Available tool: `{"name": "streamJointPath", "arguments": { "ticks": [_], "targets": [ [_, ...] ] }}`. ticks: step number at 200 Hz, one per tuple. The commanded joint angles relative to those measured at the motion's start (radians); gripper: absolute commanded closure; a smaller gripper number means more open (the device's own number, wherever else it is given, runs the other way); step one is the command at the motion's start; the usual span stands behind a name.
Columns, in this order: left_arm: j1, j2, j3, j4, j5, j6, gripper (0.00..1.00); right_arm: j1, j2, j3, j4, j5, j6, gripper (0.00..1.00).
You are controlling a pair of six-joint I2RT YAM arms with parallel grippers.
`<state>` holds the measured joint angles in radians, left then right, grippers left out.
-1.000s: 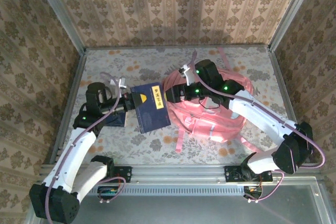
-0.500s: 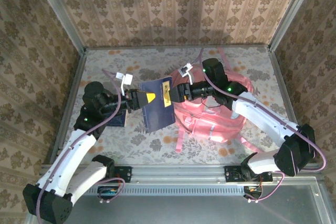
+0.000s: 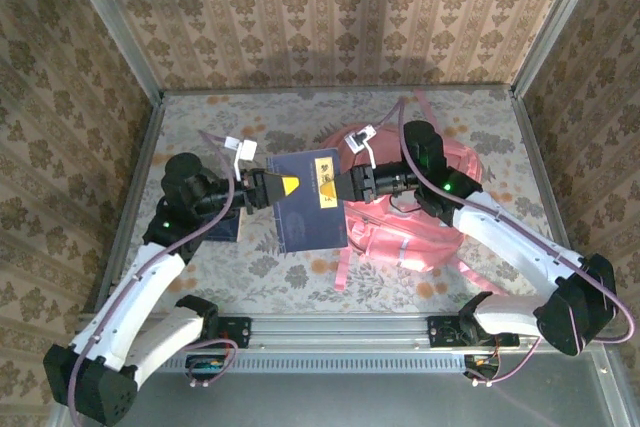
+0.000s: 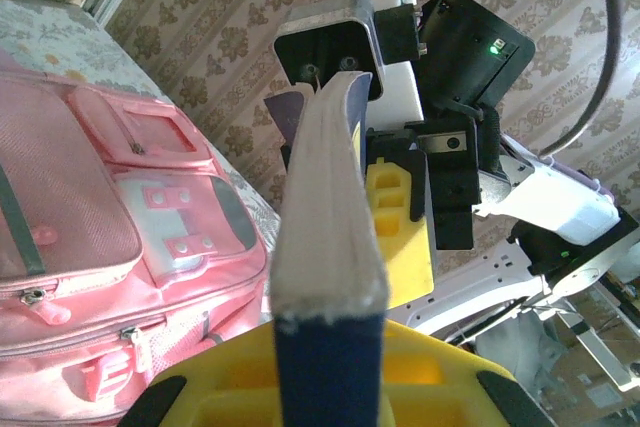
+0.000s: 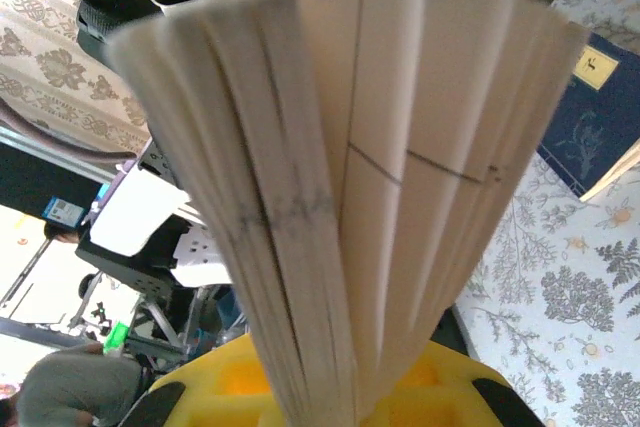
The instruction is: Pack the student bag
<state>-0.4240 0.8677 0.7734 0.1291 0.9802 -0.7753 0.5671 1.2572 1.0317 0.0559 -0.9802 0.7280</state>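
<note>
- Student bag [image 3: 415, 237] lies flat on the floral worktop [image 3: 250, 117], right of centre, just beside the held-up book [image 3: 312, 222].
- Bag is soft pink fabric with pale panels and zip pockets. Likely light and floppy, so it sags; best taken at a strap or the opening rim.
- Left pincer [image 3: 280, 187] is clamped on the book's bound edge.
- Right pincer [image 3: 345, 185] seems clamped on the fanned pages, but the view is blurry.
- Book has a stiff navy cover and loose, splaying paper.

The student bag [image 3: 420, 237] is partly covered at 9 o'clock by the blue book [image 3: 310, 212], whose cover lettering is too small to be read. In the right wrist view, a second book [image 5: 590, 117] is cut off at 3 o'clock; fanned pages [image 5: 230, 177] are blurred.
</note>
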Motion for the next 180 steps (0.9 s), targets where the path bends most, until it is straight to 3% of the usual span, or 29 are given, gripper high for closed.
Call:
{"name": "streamJointPath", "arguments": {
  "ticks": [1,12,20,36,54,80,109,134,140,149,151,164,180],
  "targets": [
    [0.013,0.009,0.026,0.058,0.006,0.002,1.0,-0.016,-0.024,-0.027,0.05,0.031,0.045,1.0],
    [0.016,0.007,0.023,0.057,-0.011,0.001,1.0,-0.02,-0.03,-0.031,0.062,0.052,0.06,1.0],
    [0.019,0.007,0.02,0.058,-0.019,-0.005,0.92,-0.022,-0.031,-0.032,0.065,0.07,0.071,1.0],
    [0.021,0.019,0.001,0.123,-0.009,-0.053,0.87,-0.027,-0.028,-0.044,0.122,0.083,0.122,1.0],
    [0.017,0.035,-0.013,0.177,0.001,-0.106,0.63,-0.027,-0.021,-0.061,0.187,0.098,0.174,1.0],
    [-0.012,0.045,-0.023,0.211,0.018,-0.126,0.54,-0.032,-0.017,-0.073,0.205,0.139,0.186,1.0],
    [-0.078,0.055,-0.03,0.203,0.012,-0.102,0.61,-0.034,-0.008,-0.068,0.21,0.162,0.193,1.0],
    [-0.078,0.049,-0.029,0.169,-0.012,-0.066,0.91,-0.048,-0.014,-0.062,0.169,0.187,0.172,1.0],
    [-0.075,0.044,-0.023,0.162,-0.012,-0.059,1.0,-0.054,-0.018,-0.056,0.139,0.19,0.153,0.92],
    [-0.068,0.037,-0.016,0.163,-0.009,-0.058,1.0,-0.061,-0.025,-0.044,0.084,0.199,0.116,0.72],
    [-0.066,0.036,-0.015,0.163,-0.009,-0.058,1.0,-0.065,-0.029,-0.039,0.059,0.206,0.097,0.63],
    [-0.063,0.029,0.004,0.167,0.001,-0.056,1.0,-0.071,-0.04,-0.014,-0.044,0.231,0.022,0.3],
    [-0.062,0.028,0.025,0.177,0.017,-0.064,1.0,-0.083,-0.045,0.012,-0.141,0.253,-0.044,0.08]
  ]
}}
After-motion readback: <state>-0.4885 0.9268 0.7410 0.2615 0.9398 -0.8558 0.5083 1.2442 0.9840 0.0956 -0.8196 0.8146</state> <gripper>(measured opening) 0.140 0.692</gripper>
